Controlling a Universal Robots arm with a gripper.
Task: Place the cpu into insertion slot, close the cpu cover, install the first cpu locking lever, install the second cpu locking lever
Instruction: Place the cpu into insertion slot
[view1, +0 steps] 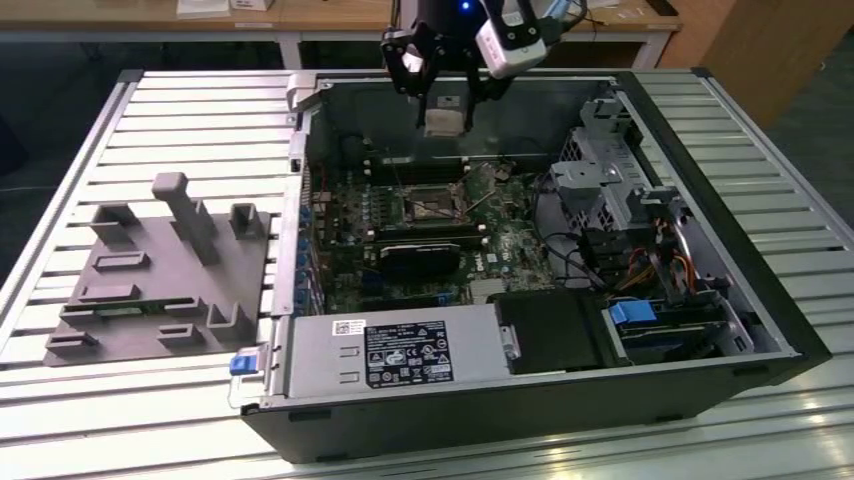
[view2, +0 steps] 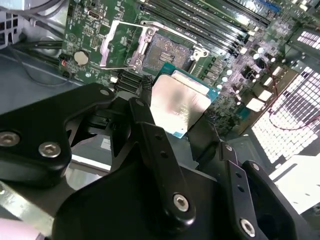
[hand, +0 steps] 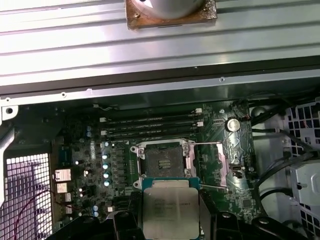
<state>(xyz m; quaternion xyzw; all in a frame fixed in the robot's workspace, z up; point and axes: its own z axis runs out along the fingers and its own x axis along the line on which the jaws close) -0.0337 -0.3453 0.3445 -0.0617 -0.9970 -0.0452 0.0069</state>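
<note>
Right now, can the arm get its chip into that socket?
Probably yes: the fingers hold the cpu above the insertion slot, the cpu cover is swung open, and nothing seems to lie between.

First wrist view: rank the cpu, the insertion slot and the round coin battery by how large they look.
1. the cpu, largest, though it is nearest the camera, so its lead over the slot is unsure.
2. the insertion slot.
3. the coin battery, clearly smallest.
</note>
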